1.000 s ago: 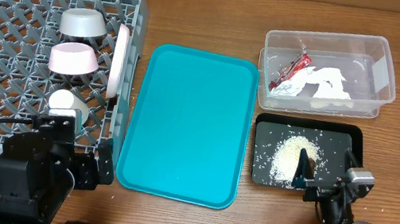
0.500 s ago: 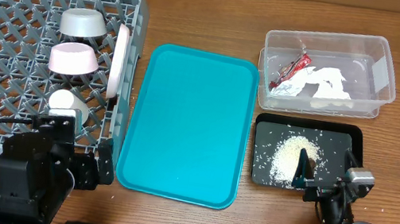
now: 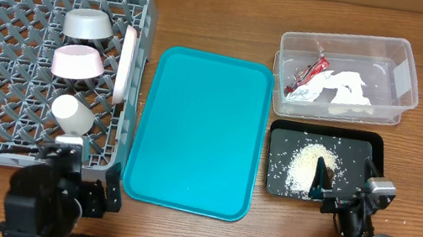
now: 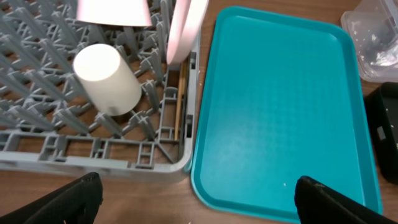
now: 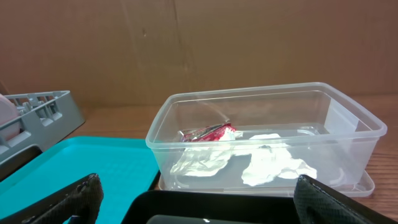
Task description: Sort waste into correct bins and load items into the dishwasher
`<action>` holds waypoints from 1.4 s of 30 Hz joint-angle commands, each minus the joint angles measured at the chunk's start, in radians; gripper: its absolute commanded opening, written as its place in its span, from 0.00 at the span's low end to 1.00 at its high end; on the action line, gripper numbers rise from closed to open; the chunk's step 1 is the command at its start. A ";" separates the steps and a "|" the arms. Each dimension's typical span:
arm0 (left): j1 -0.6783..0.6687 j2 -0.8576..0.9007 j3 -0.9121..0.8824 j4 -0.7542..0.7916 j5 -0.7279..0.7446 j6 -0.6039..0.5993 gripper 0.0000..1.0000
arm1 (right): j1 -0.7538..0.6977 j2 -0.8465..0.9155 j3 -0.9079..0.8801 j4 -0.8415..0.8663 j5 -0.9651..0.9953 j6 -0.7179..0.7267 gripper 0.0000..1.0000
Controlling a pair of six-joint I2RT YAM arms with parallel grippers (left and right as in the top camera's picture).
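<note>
The grey dish rack (image 3: 3, 34) holds a pale grey-white bowl (image 3: 86, 25), a pink bowl (image 3: 77, 62), a white plate (image 3: 126, 62) on edge and a small white cup (image 3: 73, 114). In the left wrist view the cup (image 4: 107, 78) lies on its side and two chopsticks (image 4: 180, 102) lie by the rack wall. The clear tub (image 3: 401, 76) holds the red wrapper (image 3: 308, 74) and napkin (image 3: 348, 89). Rice (image 3: 307, 161) lies in the black tray (image 3: 364, 147); I cannot make out the brown lump. My left gripper (image 4: 199, 205) is open and empty in front of the rack corner. My right gripper (image 5: 202, 205) is open and empty at the black tray's near edge.
A large teal tray (image 3: 197, 129) lies between the rack and the bins, and also shows in the left wrist view (image 4: 280, 106). Brown cardboard stands behind the tub in the right wrist view. Both arm bases sit at the table's front edge.
My left arm has drawn back toward the table's front edge, off the rack, so the white cup now shows whole. The right arm has not moved.
</note>
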 commanded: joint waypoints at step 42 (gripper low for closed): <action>-0.072 -0.441 -0.879 1.093 0.075 0.145 1.00 | 0.005 -0.012 -0.010 0.003 0.013 -0.004 1.00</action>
